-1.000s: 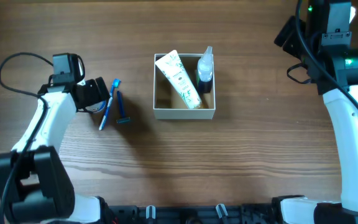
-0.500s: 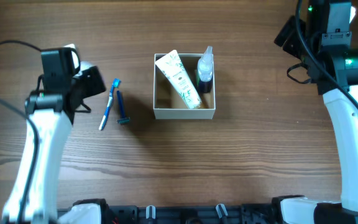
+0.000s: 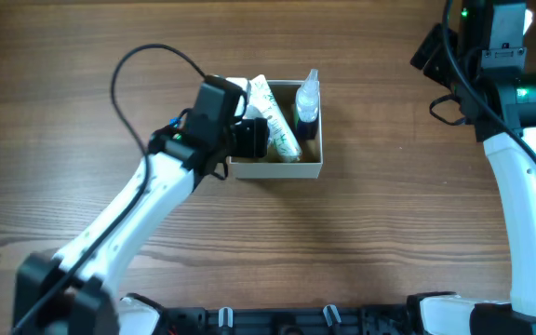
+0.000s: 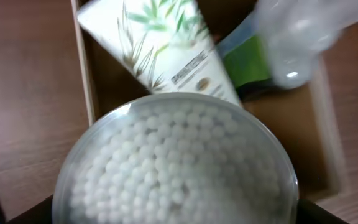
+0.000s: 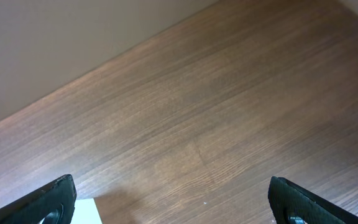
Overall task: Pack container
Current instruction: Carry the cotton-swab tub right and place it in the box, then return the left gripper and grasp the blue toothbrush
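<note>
The container [image 3: 277, 168] is a square white-walled box with a tan inside, at the table's middle. In it lie a white tube with a leaf print [image 3: 277, 116] and a clear spray bottle [image 3: 306, 100]. My left gripper [image 3: 249, 138] is over the box's left wall, shut on a round clear jar of white cotton swabs [image 4: 179, 162]. In the left wrist view the jar hangs above the box's left part [image 4: 82, 68], beside the tube [image 4: 160, 43] and the bottle [image 4: 291, 37]. My right gripper [image 5: 176, 205] is open and empty, far from the box at the table's back right.
A bit of blue [image 3: 170, 120] shows beside the left arm; the rest of that thing is hidden under the arm. The right arm [image 3: 505, 102] stands along the right edge. A small white corner [image 5: 86, 213] shows at the bottom of the right wrist view.
My left arm has swung right from the table's left side to the box, carrying the jar. The right arm has not moved.
</note>
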Motion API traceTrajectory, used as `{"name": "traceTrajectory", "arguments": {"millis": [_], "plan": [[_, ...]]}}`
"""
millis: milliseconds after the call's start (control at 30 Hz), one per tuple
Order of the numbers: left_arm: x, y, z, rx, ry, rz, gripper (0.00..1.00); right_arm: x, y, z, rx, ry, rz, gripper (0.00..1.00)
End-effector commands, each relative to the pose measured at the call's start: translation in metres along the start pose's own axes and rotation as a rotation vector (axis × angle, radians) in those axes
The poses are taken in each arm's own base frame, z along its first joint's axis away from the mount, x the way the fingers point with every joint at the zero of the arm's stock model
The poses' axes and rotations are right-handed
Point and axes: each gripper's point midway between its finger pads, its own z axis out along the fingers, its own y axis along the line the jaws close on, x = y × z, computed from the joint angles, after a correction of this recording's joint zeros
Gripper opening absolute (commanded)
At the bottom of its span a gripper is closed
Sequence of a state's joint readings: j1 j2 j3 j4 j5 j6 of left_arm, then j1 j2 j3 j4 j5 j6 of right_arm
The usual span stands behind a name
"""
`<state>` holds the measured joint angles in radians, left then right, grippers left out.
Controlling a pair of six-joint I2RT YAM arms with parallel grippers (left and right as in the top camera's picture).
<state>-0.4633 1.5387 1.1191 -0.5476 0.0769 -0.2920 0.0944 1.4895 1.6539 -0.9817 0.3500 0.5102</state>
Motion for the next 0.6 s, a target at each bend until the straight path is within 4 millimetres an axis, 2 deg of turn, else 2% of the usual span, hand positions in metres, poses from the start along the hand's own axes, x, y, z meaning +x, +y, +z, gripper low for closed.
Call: {"name": "traceTrajectory", "arguments": {"millis": [0,67,133,267,300,400,500,567], "plan": [[-0.003,0.006,0.007,-0.045,-0.006,-0.009,0.78,-0.005,-0.005,0.001,0.029,-0.017,-0.009,1.00],[-0.021,0.013,-0.008,-0.104,-0.078,-0.008,0.85,-0.005,-0.005,0.001,0.029,-0.017,-0.008,1.00],[-0.036,0.006,-0.030,-0.088,-0.118,-0.007,0.95,-0.005,-0.005,0.001,0.029,-0.017,-0.009,1.00],[-0.047,-0.001,-0.066,-0.076,-0.151,-0.005,0.96,-0.005,-0.005,0.001,0.029,-0.017,-0.009,1.00],[-0.046,0.004,-0.075,-0.096,-0.158,-0.009,0.97,-0.005,-0.005,0.001,0.029,-0.017,-0.009,1.00],[-0.036,0.048,-0.088,-0.254,-0.128,-0.057,0.99,-0.005,-0.005,0.001,0.029,-0.017,-0.009,1.00],[-0.015,0.097,-0.087,-0.368,-0.014,-0.147,1.00,-0.005,-0.005,0.001,0.029,-0.017,-0.009,1.00],[-0.004,0.128,-0.079,-0.408,0.058,-0.224,1.00,-0.005,-0.005,0.001,0.029,-0.017,-0.008,1.00]]}}
